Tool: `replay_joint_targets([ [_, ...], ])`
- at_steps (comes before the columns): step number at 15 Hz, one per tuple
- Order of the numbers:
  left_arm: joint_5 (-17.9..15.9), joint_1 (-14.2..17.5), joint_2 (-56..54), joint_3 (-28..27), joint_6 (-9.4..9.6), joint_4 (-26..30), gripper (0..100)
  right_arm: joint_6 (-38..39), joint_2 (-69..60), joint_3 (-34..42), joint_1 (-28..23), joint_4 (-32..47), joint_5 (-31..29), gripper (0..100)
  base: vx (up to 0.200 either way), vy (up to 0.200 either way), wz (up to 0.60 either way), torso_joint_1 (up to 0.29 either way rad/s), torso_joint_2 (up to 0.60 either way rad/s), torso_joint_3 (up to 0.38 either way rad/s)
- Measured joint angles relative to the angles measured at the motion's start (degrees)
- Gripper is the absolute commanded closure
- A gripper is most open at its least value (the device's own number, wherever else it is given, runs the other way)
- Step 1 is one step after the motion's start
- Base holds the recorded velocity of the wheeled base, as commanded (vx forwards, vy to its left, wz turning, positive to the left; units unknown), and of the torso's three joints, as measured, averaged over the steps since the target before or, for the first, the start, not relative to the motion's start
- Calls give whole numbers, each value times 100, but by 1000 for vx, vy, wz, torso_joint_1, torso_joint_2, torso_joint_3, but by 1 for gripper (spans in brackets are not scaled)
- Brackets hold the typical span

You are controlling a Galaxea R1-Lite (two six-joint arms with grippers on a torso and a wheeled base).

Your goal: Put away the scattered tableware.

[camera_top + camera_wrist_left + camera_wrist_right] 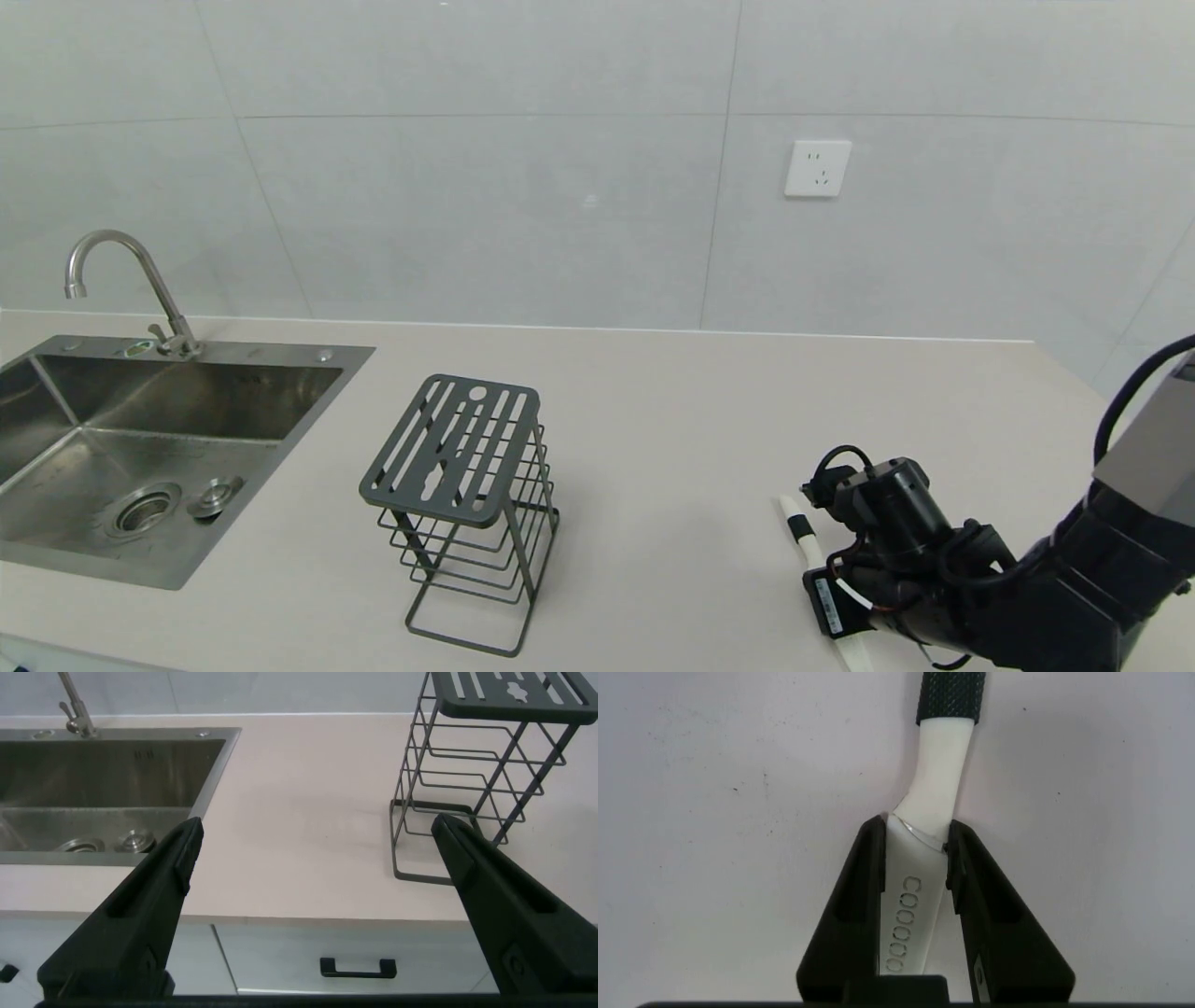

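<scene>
I count one utensil (938,775), one rack (457,504), one sink (187,392) with one tap (121,252) and one loose drain plug (215,497) beside its drain, one wall socket (818,168), and two drawer handles (358,969) below the front edge of the counter (672,420). I have two claws.

My right claw (917,833) is clamped narrow on the utensil. Its two fingers press from either side just where the white handle meets the metal part, which carries a row of small oval dimples. The metal part runs back between my fingers toward my wrist. The white handle sticks out past my fingertips and carries one black textured band further along. From the head view the handle points away from me toward the wall, low over the pale counter on my right side, well apart from the rack. I cannot tell whether the utensil touches the counter or sits just clear of it.

My left claw (318,826) is spread wide and holds nothing. It hangs at the front edge of the counter, between the sink on one side and the dark wire rack on the other. The rack stands upright on the counter with a slotted plate on top, just right of the sink.
</scene>
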Motion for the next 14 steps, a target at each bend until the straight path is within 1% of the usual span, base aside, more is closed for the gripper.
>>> replay_joint_targets([
  [3, -4, 0, 0, 2, 2, 6, 0, -33, -429, -72, -59, -255, 55, 100, 0, 0, 0, 0, 0, 0],
  [5, -6, 0, 0, 0, 2, 6, 0, -115, -768, -116, -127, -629, 134, 100, 0, 0, 0, 0, 0, 0],
  [6, -6, 0, 0, 0, 2, 2, 0, -265, -914, -110, -183, -952, 350, 100, 0, 0, 0, 0, 0, 0],
  [7, -6, 0, 0, 0, 2, 2, 0, -512, -1052, -90, -273, -1339, 613, 100, 0, 0, 0, 0, 0, 0],
  [8, -11, -2, 0, 0, 2, 2, 0, -744, -1181, -13, -384, -1579, 1046, 100, 0, 0, 0, 0, 0, 0],
  [9, -17, 2, 0, 0, 2, 2, 0, -1147, -1329, 69, -551, -1915, 1632, 100, 0, 0, 0, 0, 0, 0],
  [10, -22, 0, 0, 0, 2, 2, 0, -1570, -1477, 166, -723, -2091, 2081, 100, 0, 0, 0, 0, 0, 0],
  [12, -33, 0, 0, 0, 2, 0, 0, -2267, -1802, 319, -1006, -2159, 2832, 100, 0, 0, 0, 0, 0, 0],
  [13, -33, 0, 0, 0, 2, 0, 0, -2497, -1940, 419, -1048, -2146, 3020, 100, 0, 0, 0, 0, 0, 0],
  [14, -33, 0, 0, 0, 2, 0, 0, -2642, -2055, 502, -1058, -2135, 3074, 100, 0, 0, 0, 0, 0, 0],
])
